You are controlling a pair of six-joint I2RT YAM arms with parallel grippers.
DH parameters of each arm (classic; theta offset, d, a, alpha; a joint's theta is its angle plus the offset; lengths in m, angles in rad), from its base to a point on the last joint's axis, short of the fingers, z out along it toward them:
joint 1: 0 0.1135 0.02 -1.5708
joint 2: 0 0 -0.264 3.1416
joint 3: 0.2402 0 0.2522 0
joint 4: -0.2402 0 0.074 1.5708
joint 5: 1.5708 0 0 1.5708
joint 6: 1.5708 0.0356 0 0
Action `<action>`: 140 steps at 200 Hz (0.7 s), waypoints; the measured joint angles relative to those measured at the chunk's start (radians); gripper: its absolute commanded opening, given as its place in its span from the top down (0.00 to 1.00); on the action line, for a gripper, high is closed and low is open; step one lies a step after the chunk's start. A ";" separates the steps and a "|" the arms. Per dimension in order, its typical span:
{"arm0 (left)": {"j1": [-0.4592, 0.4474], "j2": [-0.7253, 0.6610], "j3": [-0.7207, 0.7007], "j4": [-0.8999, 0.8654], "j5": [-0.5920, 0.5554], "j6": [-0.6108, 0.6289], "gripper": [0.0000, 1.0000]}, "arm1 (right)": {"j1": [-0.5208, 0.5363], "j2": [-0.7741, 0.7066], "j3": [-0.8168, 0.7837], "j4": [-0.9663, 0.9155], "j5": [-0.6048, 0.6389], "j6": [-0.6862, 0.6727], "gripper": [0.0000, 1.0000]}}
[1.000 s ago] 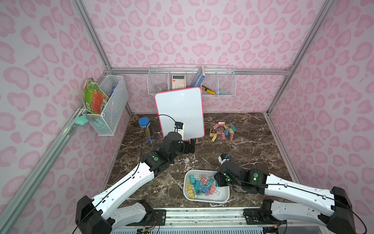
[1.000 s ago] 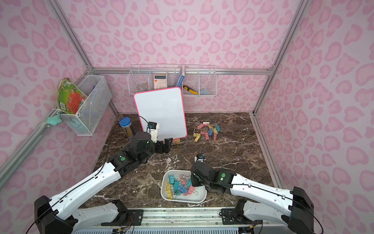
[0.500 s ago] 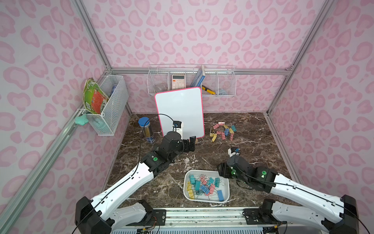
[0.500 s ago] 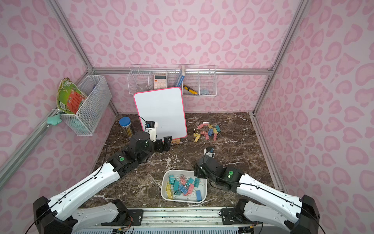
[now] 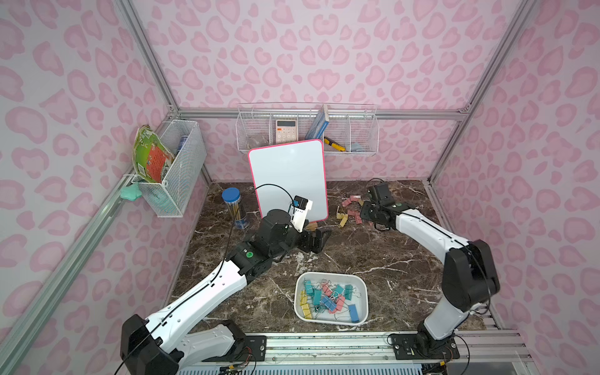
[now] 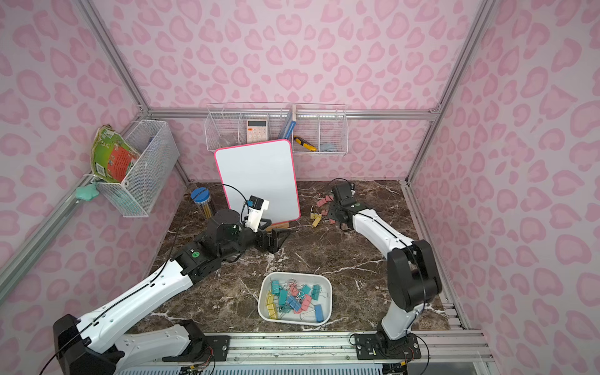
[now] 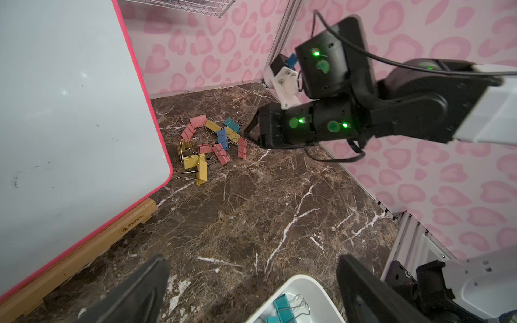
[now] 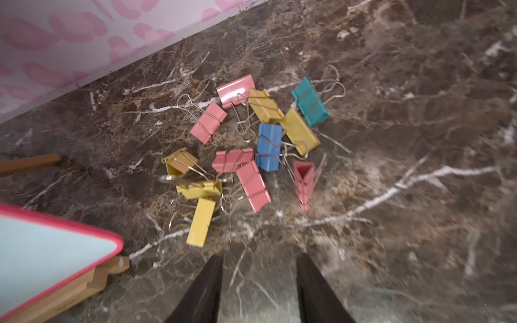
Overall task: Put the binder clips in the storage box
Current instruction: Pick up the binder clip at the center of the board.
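Your left arm [image 5: 207, 292] lies low and stretched forward, with the left gripper [image 5: 319, 240] level, spread wide and empty. Your right arm [image 5: 428, 233] reaches far back, elbow high — the right gripper [image 8: 258, 264] tilts down, jaws parted, holding nothing.

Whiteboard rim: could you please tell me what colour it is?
The whiteboard has a bright pink rim, clearest in the left wrist view.

Pink-spotted walls [image 5: 324, 48], brown marble floor [image 5: 373, 253]
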 measured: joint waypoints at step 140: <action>0.000 -0.024 -0.007 -0.031 -0.057 0.000 0.02 | 0.056 0.376 0.322 -0.171 0.097 -0.062 0.67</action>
